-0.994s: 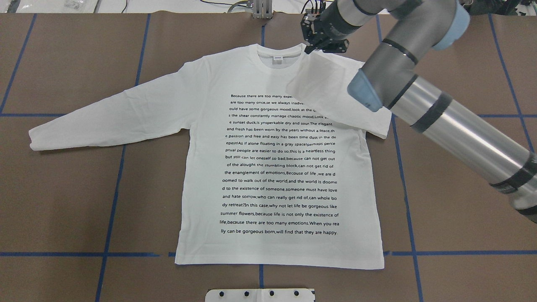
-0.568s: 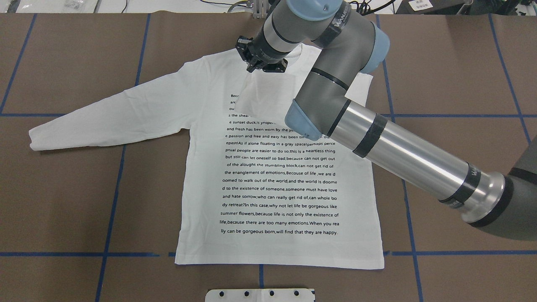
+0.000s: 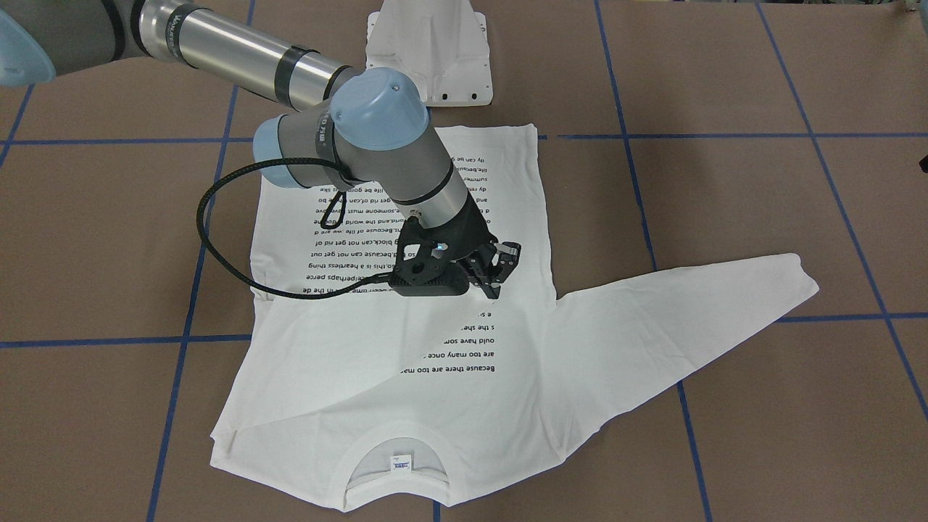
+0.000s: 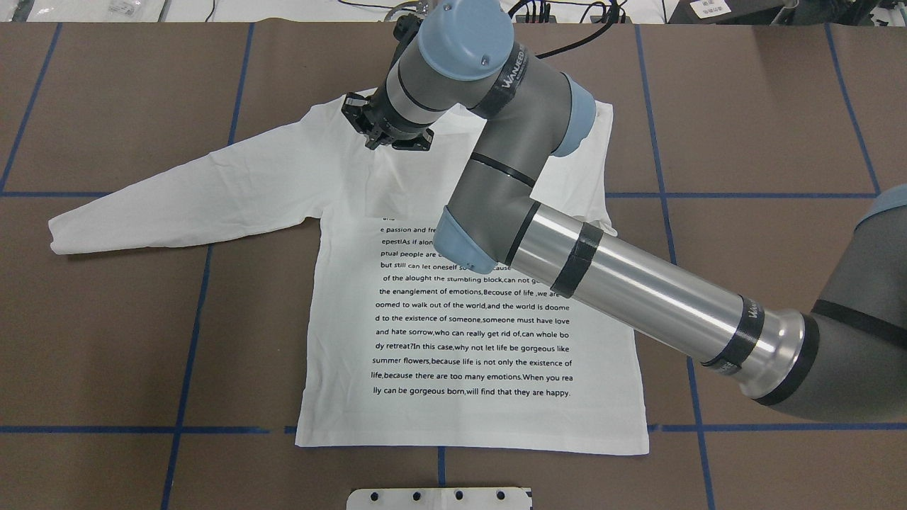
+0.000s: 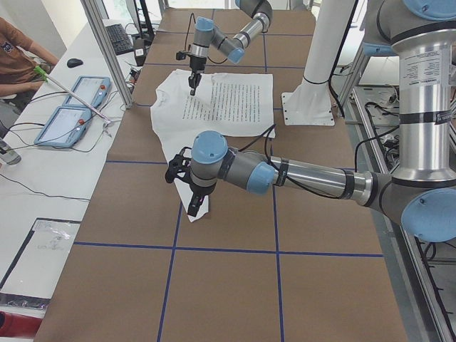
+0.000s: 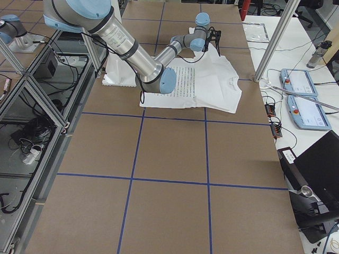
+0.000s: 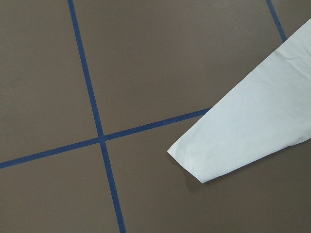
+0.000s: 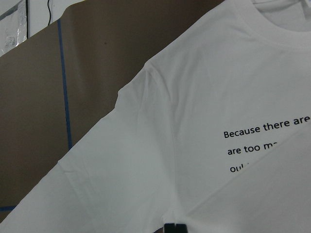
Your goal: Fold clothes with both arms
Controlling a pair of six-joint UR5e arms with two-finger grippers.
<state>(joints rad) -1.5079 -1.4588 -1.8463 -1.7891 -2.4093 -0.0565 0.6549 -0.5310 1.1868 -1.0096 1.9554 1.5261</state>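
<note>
carrying the right sleeve (image 4: 411,184) leftward over the shirt (image 4: 468,340), spread flat on the table (image 4: 106,319), collar at the far side. gripping the sleeve tight in the right gripper (image 4: 390,140), above the left shoulder. best to come down low, keep the sleeve taut and square across the chest, and release only once flat. the left gripper (image 5: 192,199) is wide open; hovers near the left cuff (image 7: 218,150).

Right arm (image 4: 623,283) outstretched; jaws pinched
</note>
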